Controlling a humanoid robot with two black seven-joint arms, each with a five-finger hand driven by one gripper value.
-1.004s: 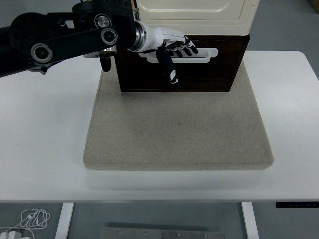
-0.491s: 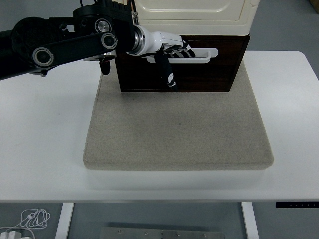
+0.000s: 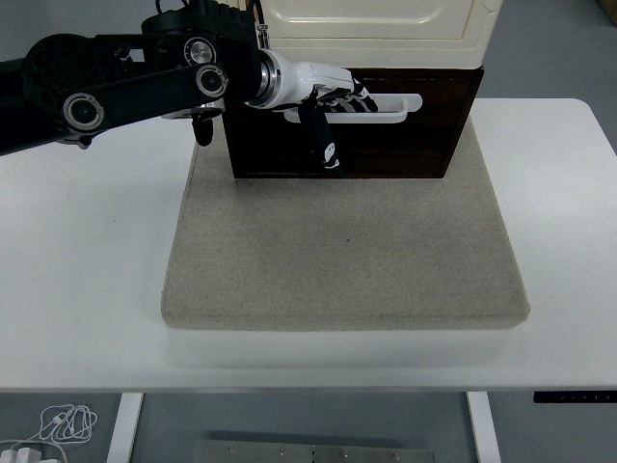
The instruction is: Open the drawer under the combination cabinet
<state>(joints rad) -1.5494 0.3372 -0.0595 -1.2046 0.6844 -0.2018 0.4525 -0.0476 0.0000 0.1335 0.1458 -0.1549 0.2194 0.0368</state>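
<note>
A high camera looks down over a white rectangular table (image 3: 87, 289). A square beige fabric mat (image 3: 345, 251) lies on the middle of the table. At the far edge of the mat, toward twelve o'clock, stands the combination cabinet: a cream-coloured upper cabinet with a rounded door (image 3: 371, 24) sits on top of a dark brown wooden drawer (image 3: 405, 145). The drawer front faces the camera and carries a white horizontal bar handle (image 3: 395, 108) along its upper part. The drawer front appears flush with the cabinet base, so it looks closed.

The robot's black left arm (image 3: 116, 82) enters from the left edge at about ten o'clock and stretches across to the drawer front. Its white and black left hand (image 3: 328, 92) is at the left part of the white handle. The fingers (image 3: 349, 95) are curled over the handle and seem to hook around it, while the dark thumb (image 3: 323, 140) hangs straight down in front of the drawer face, toward six o'clock. The right part of the handle is uncovered.

At the bottom left corner, about seven o'clock, a coil of white cable (image 3: 58, 424) lies on the grey floor beneath the table.
</note>
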